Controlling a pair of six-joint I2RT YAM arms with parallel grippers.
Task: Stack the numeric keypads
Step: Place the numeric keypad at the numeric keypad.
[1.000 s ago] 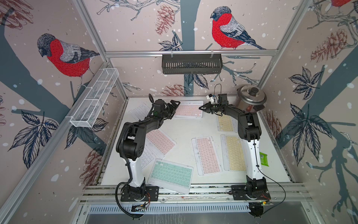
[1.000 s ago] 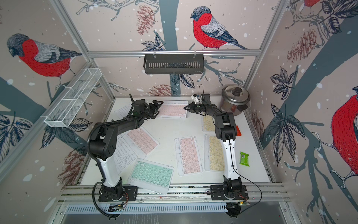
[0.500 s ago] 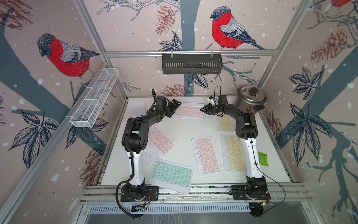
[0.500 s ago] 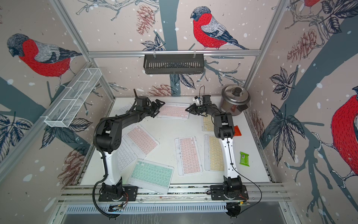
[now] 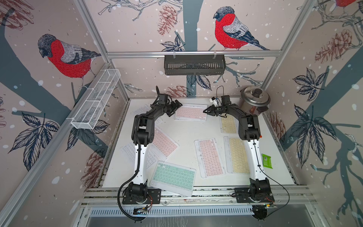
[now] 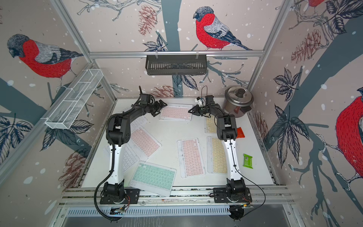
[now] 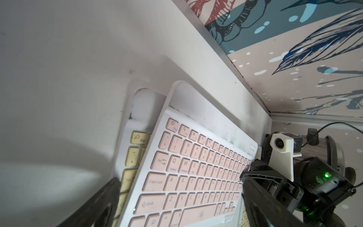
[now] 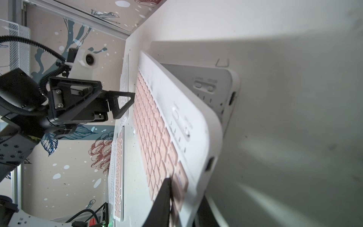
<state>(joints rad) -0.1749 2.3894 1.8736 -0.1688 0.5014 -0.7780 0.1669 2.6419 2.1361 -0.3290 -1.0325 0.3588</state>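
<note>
Far back on the table (image 5: pixel 186 129), our right gripper (image 5: pixel 205 111) pinches the pink keypad (image 5: pixel 191 114), tilted atop a yellow keypad (image 7: pixel 135 149). Our left gripper (image 5: pixel 175 108) gapes empty beside it. Most stacking is left, we judge: the mint keypad (image 5: pixel 173 176) and others lie scattered.

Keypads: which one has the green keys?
The mint-green keypad, lying slightly tilted at the front. It is the only green one; all the others have pink, yellow or white keys.
</note>
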